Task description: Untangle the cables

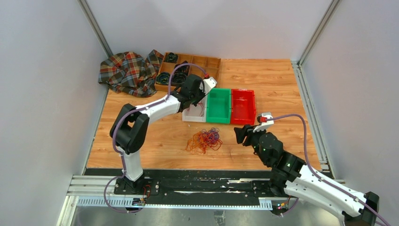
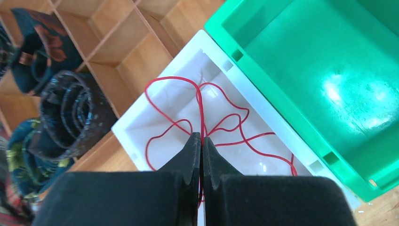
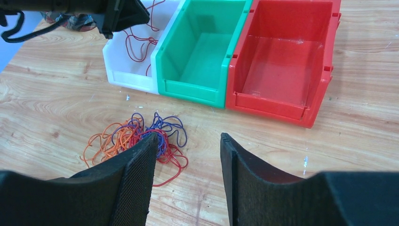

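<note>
The right hand [image 3: 188,141] hovers at the lower right of the overhead view, jaws half open. Just beyond it, mid-frame on the worktop [image 1: 282,84], the cables [image 1: 203,140] lie in a red, orange and purple-blue tangle. Farther back, a white bin [image 3: 129,75], green bin [image 3: 188,89] and red bin [image 3: 273,101] sit side by side. Over the white bin, the left hand [image 2: 201,137] pinches a red cable [image 2: 200,99], whose loops lie inside.

Text: you have none to read in any view.
Labels, brands: none legible on the white bin [image 1: 194,114], green bin [image 1: 219,106] or red bin [image 1: 243,106].
Numbers, signs: none on your tabletop [image 1: 282,89].
</note>
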Motion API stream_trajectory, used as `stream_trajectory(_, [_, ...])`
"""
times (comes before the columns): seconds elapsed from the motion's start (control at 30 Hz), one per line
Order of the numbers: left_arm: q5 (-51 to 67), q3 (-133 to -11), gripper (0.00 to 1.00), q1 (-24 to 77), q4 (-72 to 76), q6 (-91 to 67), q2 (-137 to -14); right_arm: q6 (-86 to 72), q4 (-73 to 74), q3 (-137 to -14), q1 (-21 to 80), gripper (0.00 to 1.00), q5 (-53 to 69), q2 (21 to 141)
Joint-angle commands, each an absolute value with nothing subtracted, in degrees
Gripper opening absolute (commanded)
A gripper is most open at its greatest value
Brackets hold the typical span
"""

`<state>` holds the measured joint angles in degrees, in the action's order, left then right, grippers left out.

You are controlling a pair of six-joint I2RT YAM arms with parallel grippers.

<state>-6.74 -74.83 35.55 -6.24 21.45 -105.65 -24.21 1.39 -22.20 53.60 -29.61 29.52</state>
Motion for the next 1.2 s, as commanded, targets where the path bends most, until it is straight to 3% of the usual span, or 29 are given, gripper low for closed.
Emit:
stream_trajectory(0.0, [-4.4,-73.5,0.01,34.9,0.5,17.2,-107.4,-25.1,1.3,-21.8,52.7,0.51,-29.7,28.9])
stream_trajectory(0.3, [-2.1,-70.3,0.01,33.8,5.9,13.9,-109.9,-24.4,1.9,-22.7,52.7,0.51,-30.1,29.3])
stream_trajectory(0.53, [-2.9,-69.5,0.16,32.6,5.9,13.8,-110.4,-23.7,1.8,-24.3,52.7,0.51,-29.8,30.5])
stream_trajectory(0.97, [-1.0,-67.0,0.11,32.6,5.3,15.7,-110.4,-23.7,2.0,-24.9,52.7,0.51,-29.1,29.6])
stream_trajectory(1.03, [0.3,-67.5,0.17,32.6,4.6,16.1,-109.7,-23.7,2.0,-25.2,52.8,0.51,-29.0,29.6])
stream_trajectory(1.17, [4.0,-73.6,0.53,32.6,-5.4,17.5,-108.5,-23.5,2.2,-25.9,52.7,0.51,-29.0,29.8])
